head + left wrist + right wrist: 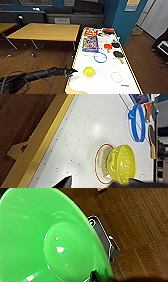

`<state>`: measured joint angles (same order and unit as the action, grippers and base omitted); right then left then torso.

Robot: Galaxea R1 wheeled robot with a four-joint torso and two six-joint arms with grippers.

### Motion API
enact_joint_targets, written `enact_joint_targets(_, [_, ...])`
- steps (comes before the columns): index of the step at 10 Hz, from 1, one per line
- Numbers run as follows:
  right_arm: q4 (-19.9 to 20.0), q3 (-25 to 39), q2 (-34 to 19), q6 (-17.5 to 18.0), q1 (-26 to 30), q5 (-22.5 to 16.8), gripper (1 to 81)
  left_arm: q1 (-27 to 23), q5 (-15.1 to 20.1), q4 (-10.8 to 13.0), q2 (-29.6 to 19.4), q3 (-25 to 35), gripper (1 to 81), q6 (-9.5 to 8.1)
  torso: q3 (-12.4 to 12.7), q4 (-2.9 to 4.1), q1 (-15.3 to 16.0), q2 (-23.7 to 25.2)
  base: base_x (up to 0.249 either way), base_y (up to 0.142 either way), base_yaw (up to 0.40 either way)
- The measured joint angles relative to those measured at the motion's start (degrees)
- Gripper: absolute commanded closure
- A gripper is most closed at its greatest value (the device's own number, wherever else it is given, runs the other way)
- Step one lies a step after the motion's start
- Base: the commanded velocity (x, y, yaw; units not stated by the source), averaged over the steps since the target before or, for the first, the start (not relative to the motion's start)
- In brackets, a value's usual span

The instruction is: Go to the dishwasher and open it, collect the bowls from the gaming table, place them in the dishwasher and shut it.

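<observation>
While the right gripper is pinching the big bright-green plastic bowl point(42, 238), the left gripper point(71, 72) — fingers spread — is hovering just beside the small yellow-green bowl point(89, 71), nearer arm.

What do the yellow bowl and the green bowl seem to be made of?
Yellow bowl: probably glossy plastic; bright even colour with small shiny spots. Green bowl: likely smooth, slightly see-through plastic; light glows through its wall and white highlights sit on it.

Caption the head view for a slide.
Left end effector reaches toward the small round yellow-green plastic bowl on the long white-topped gaming table.
</observation>
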<state>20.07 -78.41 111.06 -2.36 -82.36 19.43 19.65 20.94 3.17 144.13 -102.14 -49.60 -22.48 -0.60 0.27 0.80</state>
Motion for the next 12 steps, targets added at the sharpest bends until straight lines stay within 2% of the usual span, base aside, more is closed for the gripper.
enact_joint_targets(3, [-0.11, -0.22, 0.22, 0.00, 0.17, 0.02, 81.1, 0.02, 1.27, 3.16, 3.00, -4.80, 1.0, -0.09, 0.00, 0.00, 0.00, 0.00, 0.000, 0.000, 0.000])
enact_joint_targets(5, [-0.17, -0.34, 0.90, -0.05, 0.20, -0.06, 81.1, 0.11, 2.38, 4.24, 6.10, -7.14, 1.0, -0.12, -0.02, 0.00, 0.00, -0.02, 0.000, 0.000, 0.000])
enact_joint_targets(8, [-0.45, -0.34, 0.88, -0.06, 0.80, -0.11, 81.1, -0.09, 3.33, 4.32, 8.68, -10.95, 1.0, -1.33, -0.02, 0.00, 0.00, -0.02, 0.000, 0.000, 0.000])
enact_joint_targets(12, [-0.56, -0.34, 0.99, -0.05, 0.96, -0.12, 81.1, -1.41, 4.91, 4.32, 13.79, -14.97, 1.0, -1.72, -0.02, 0.00, 0.00, -0.02, 0.000, 0.000, 0.000])
